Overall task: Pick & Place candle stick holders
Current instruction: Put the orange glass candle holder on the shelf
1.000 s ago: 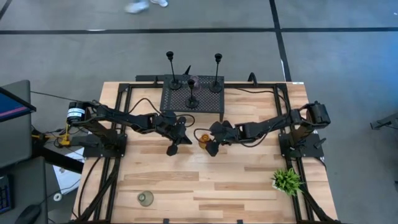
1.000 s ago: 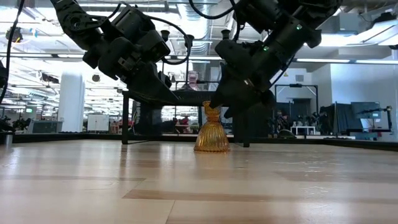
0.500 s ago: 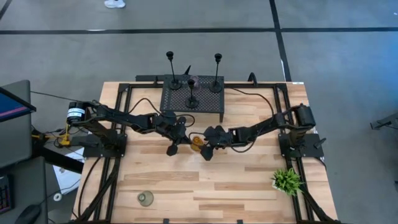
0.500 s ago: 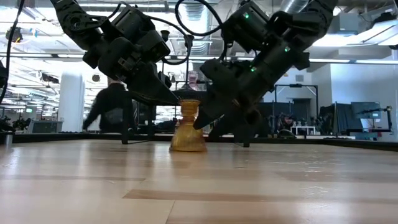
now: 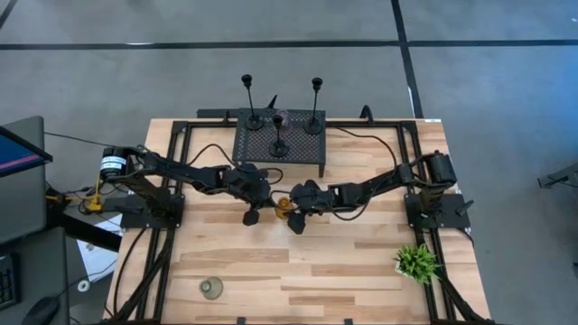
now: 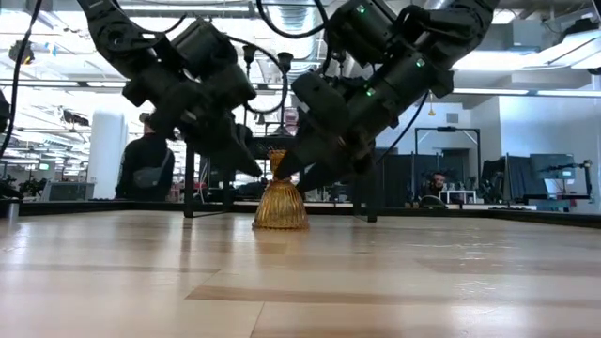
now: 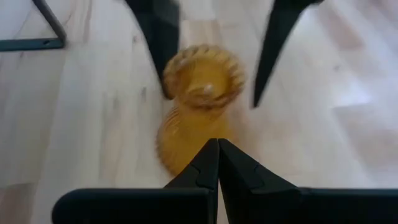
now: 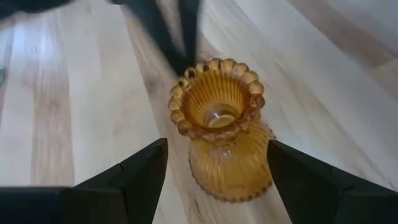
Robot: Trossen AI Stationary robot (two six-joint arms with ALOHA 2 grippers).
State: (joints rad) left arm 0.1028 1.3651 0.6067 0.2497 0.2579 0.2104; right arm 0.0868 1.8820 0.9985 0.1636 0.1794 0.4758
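Note:
An amber ribbed candle stick holder (image 5: 285,208) stands upright on its flared base at mid-table. My right gripper (image 8: 217,149) is open, slanting down from the table's right, with one finger on each side of the holder's cup (image 8: 216,99). My left gripper (image 7: 217,142) is shut, its tips right at the holder's left side (image 6: 266,174). Three slim black holders (image 5: 278,135) stand on the black rack (image 5: 302,149) at the far edge, with a small pinkish one (image 5: 282,116) among them. A grey-green holder (image 5: 211,287) sits near the front left. My left gripper's shut fingertips (image 8: 184,62) reach the far side of the holder's scalloped rim, slanting down from the table's left; I cannot tell whether they touch it. My right gripper's fingers (image 7: 163,74) flank the holder's cup; I cannot tell whether either one touches it.
A small green potted plant (image 5: 416,262) stands at the front right. The rack's legs rest on the table just beyond both grippers. Bare wood stretches toward the near edge (image 6: 300,282).
My right gripper has moved toward the table's left and sunk, staying open. The amber holder has slid toward the left with it, leaned over half a second ago, and now stands upright close to my left gripper's tips.

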